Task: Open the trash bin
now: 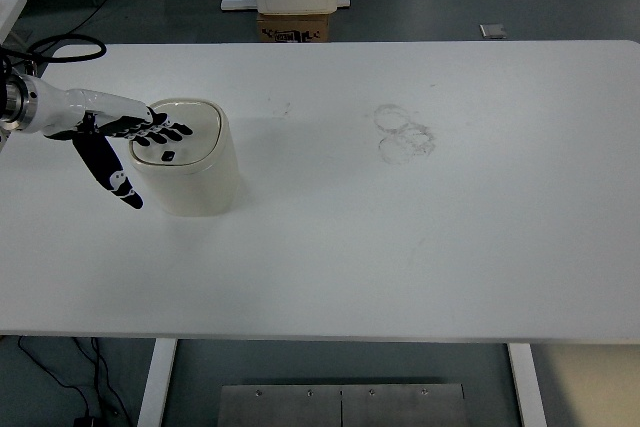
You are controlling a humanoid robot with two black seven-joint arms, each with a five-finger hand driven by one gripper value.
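1. A white counter (pixel 400 247) fills most of the head view, its near edge running along the bottom.
2. A cream trash bin (pixel 187 157) stands upright on the counter at about 9 o'clock from the counter's middle, well toward the left side.
3. The bin's lid (pixel 180 134) lies flat and closed on top, with a small dark button (pixel 168 156) near its front edge.
4. The left hand (pixel 130 132), black with white markings, reaches in from the left edge at 9 o'clock.
5. Its fingers (pixel 168 130) are stretched out side by side over the lid's left part; whether they touch it cannot be told.
6. Its thumb (pixel 112 175) points down and apart, beside the bin's left wall.
7. Faint ring marks (pixel 404 133) show on the counter at about 1 o'clock from its middle.
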